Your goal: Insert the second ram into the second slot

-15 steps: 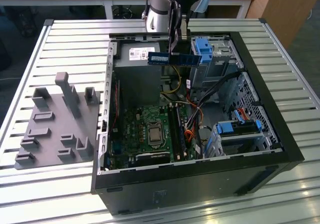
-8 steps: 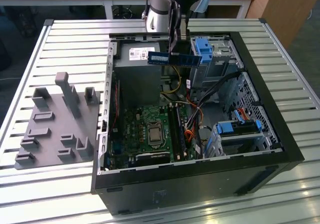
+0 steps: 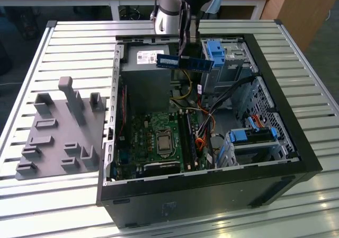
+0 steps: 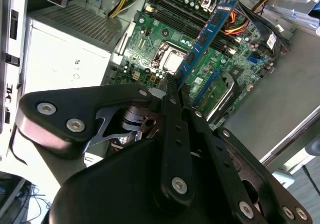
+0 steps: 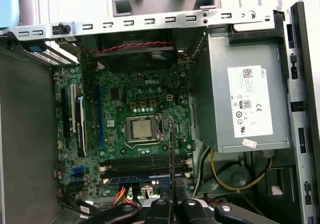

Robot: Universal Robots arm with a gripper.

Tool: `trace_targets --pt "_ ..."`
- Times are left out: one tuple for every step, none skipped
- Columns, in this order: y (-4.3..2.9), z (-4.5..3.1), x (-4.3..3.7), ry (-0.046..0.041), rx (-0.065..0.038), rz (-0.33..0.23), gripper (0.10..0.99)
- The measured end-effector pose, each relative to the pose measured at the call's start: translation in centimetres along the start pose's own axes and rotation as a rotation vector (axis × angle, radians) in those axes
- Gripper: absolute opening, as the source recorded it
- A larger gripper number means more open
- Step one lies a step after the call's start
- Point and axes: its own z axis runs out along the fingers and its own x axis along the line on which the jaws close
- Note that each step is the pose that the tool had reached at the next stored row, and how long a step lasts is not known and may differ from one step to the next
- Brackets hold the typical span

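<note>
The tool point(image 3: 183, 56) is clenched on the second ram point(image 3: 185, 62), its fingertips pinching the stick near the middle of its top edge. In the second wrist view the tool point(image 4: 175, 84) grips one end of the visible length, and the blue stick point(image 4: 207, 37) runs out from it above the board.

The stick hangs in the air, level, above the far part of the open computer case point(image 3: 296, 137), over the gap between the power supply point(image 3: 148, 81) and the blue-latched drive bay and apart from everything below. It lies across the exterior view from left to right, while the memory slots point(image 3: 188, 134) run near to far on the motherboard point(image 3: 153, 137), nearer the camera.

In the first wrist view, another blue module point(image 5: 140, 177) appears already seated in one of the memory slots point(image 5: 145, 164), with dark, empty slots beside it.

As I judge it, pickup and lifting are done. The stick is neither lined up with a slot nor touching one, so the insertion itself remains.

A grey fixture tray point(image 3: 58, 132) rests on the slatted surface point(image 3: 79, 42) at the exterior view's left.
</note>
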Motion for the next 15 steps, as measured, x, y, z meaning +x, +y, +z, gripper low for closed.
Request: trace_targets --pt "-0.01 0.01 0.0 -0.0002 0.0 0.006 0.137" --pt "-0.01 0.03 0.0 -0.0005 0.0 0.012 0.137" --pt "-0.01 0.04 0.0 -0.0007 0.0 0.018 0.137" --pt "-0.01 0.06 0.01 -0.0009 0.0 0.021 0.137" --pt "-0.02 0.08 0.04 -0.0011 0.0 0.022 0.137" --pt "-0.02 0.08 0.07 -0.001 0.0 0.022 0.137" --pt "-0.02 0.07 0.11 -0.0008 0.0 0.023 0.137" --pt "-0.03 0.08 0.15 -0.0007 0.0 0.023 0.137" --pt "-0.03 0.08 0.19 -0.0006 0.0 0.023 0.137" --pt "-0.03 0.08 0.23 -0.0004 0.0 0.023 0.137" --pt "-0.03 0.08 0.24 -0.0001 0.0 0.023 0.137" --pt "-0.04 0.08 0.27 0.0 0.0 0.023 0.137" --pt "-0.04 0.08 0.29 0.0001 0.0 0.023 0.137" --pt "-0.04 0.09 0.3 0.0001 0.0 0.023 0.137" --pt "-0.05 0.1 0.34 0.0002 0.0 0.023 0.137"
